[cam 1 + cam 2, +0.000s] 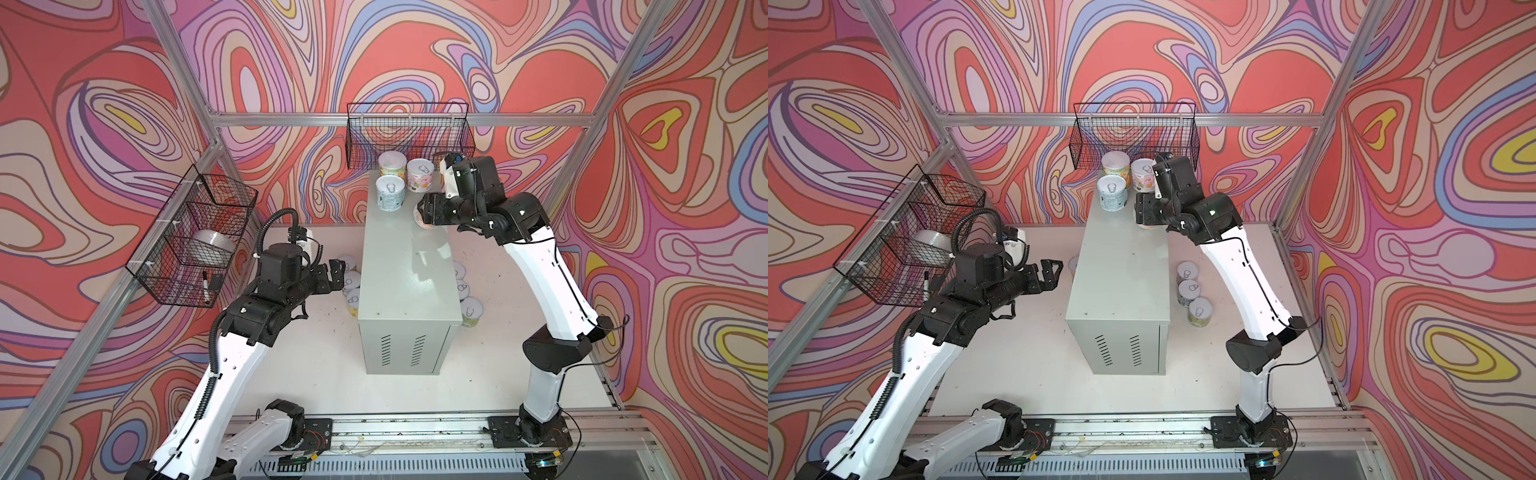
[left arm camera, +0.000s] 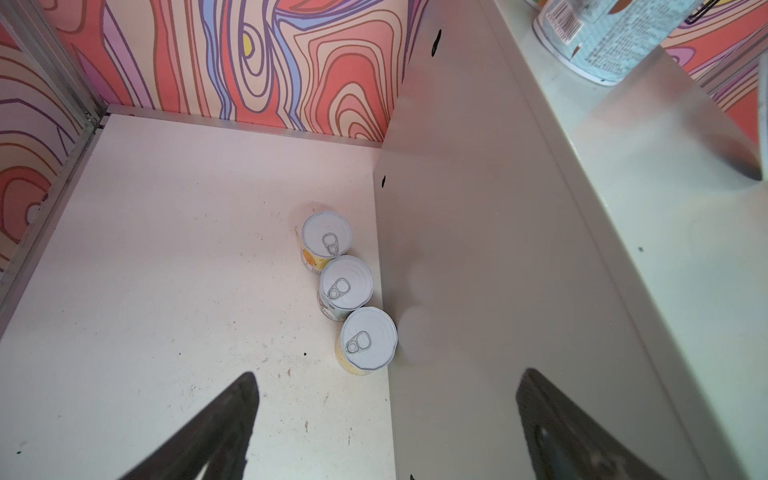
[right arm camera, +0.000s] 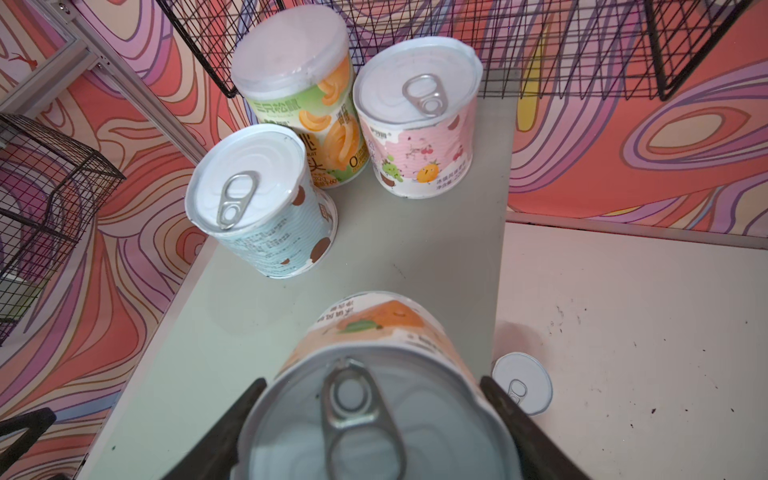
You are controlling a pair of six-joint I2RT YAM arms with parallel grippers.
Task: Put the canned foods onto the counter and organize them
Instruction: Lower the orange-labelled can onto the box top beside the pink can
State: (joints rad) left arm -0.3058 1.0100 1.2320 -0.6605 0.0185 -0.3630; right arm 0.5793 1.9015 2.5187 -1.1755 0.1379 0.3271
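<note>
Swirl-walled cell; grey worktop (image 1: 399, 266) is carrying three upright cans (image 1: 390, 193) at far end. Right hand (image 3: 372, 395) is clamping orange-label can (image 3: 374, 328) over it; left hand (image 2: 388, 376) is hovering spread apart near row of cans (image 2: 345, 286).

The counter (image 1: 401, 266) top is bare up to its far end, where three cans (image 1: 390, 189) stand and the right gripper (image 3: 374, 399) holds an orange can (image 3: 365, 328) at the right edge; a wire basket (image 1: 415, 124) hangs just behind. Three more cans (image 2: 346, 282) stand in a row close to the counter's left wall; the tabletop (image 2: 145, 270) beside them is free.
</note>
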